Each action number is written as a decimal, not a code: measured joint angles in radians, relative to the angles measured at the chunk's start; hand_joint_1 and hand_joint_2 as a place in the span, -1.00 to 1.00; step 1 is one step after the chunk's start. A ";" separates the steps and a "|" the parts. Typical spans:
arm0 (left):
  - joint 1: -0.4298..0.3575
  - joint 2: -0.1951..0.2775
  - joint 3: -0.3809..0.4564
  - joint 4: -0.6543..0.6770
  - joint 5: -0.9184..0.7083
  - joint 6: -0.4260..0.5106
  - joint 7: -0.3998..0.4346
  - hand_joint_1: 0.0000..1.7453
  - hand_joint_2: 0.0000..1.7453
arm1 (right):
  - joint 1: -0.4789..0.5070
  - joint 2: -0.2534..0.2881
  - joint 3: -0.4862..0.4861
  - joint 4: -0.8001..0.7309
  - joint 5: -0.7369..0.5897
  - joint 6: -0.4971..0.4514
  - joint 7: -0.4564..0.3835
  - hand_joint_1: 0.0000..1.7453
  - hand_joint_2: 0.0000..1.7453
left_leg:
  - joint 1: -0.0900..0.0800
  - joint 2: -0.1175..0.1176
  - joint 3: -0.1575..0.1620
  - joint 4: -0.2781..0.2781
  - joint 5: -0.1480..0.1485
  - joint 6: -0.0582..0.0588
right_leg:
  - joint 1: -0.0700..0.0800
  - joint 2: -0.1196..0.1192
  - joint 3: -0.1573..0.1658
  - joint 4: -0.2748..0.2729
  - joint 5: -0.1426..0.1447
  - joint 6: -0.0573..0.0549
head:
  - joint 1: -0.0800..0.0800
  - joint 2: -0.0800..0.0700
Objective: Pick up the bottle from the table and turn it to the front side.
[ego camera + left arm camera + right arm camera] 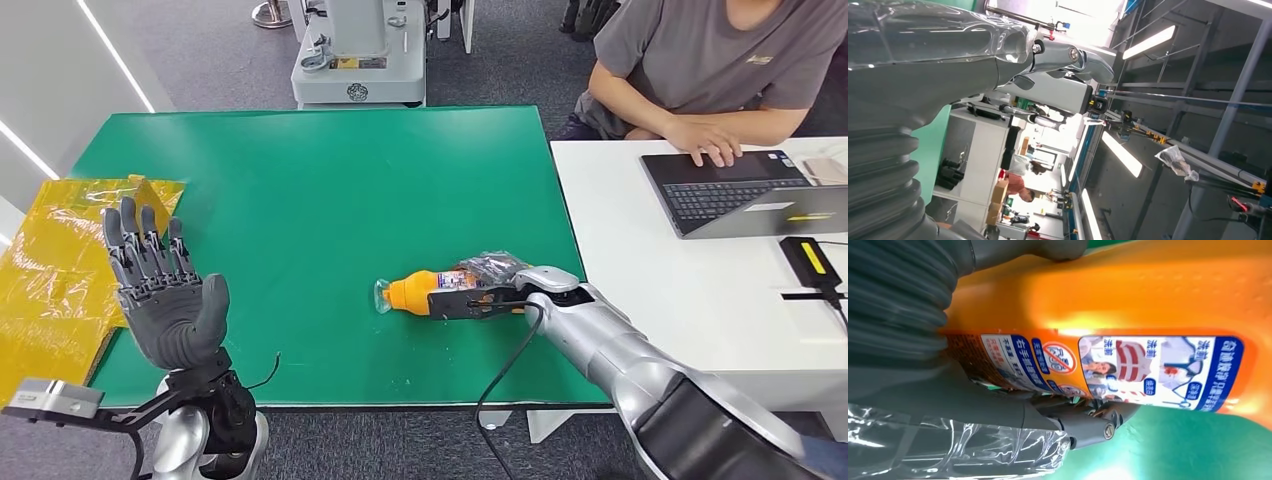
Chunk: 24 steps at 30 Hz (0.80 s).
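Observation:
An orange bottle (418, 291) with a clear cap lies on its side on the green table mat (300, 190), cap pointing left. My right hand (487, 288) wraps its fingers around the bottle's body near its base. In the right wrist view the orange bottle (1128, 300) sits close against the hand, its blue and white label (1148, 371) facing the camera, with a thumb (1018, 250) on one side and fingers (1088, 427) on the other. My left hand (165, 295) is raised at the mat's left front corner, palm forward, fingers spread, holding nothing.
A yellow-taped box (60, 270) lies at the mat's left edge. A white table (700, 300) adjoins on the right with a laptop (745, 192) and a black and yellow device (812, 262). A person (710, 70) sits behind it with a hand on the laptop.

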 joint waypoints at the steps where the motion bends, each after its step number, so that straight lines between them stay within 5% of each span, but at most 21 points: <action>1: 0.000 0.000 0.000 0.000 0.000 0.001 0.000 -1.00 1.00 | 0.001 0.000 0.000 0.000 0.002 -0.008 0.001 1.00 1.00 | 0.000 0.000 0.000 0.000 0.000 0.000 | 0.000 0.000 0.000 0.000 0.000 0.000 | 0.000 0.000; 13: 0.032 0.000 0.001 -0.005 -0.022 -0.025 -0.010 -1.00 1.00 | 0.073 -0.011 -0.033 -0.082 -0.003 -0.198 -0.023 1.00 1.00 | 0.000 0.000 -0.002 0.000 0.000 0.000 | 0.000 0.000 -0.002 0.000 0.000 0.000 | 0.000 0.000; 18: 0.039 0.000 0.001 -0.012 -0.032 -0.022 -0.011 -1.00 1.00 | 0.168 -0.011 -0.148 -0.271 -0.033 -0.371 -0.031 1.00 1.00 | 0.000 -0.001 -0.003 0.000 0.000 0.000 | 0.000 -0.001 -0.002 0.000 -0.001 0.000 | 0.000 0.000; 24: 0.039 0.000 0.001 -0.012 -0.031 -0.019 -0.009 -1.00 1.00 | 0.253 -0.011 -0.248 -0.466 -0.037 -0.441 -0.018 1.00 1.00 | 0.000 -0.001 -0.003 0.000 -0.001 0.001 | 0.000 -0.001 -0.003 0.000 -0.002 0.000 | 0.000 0.000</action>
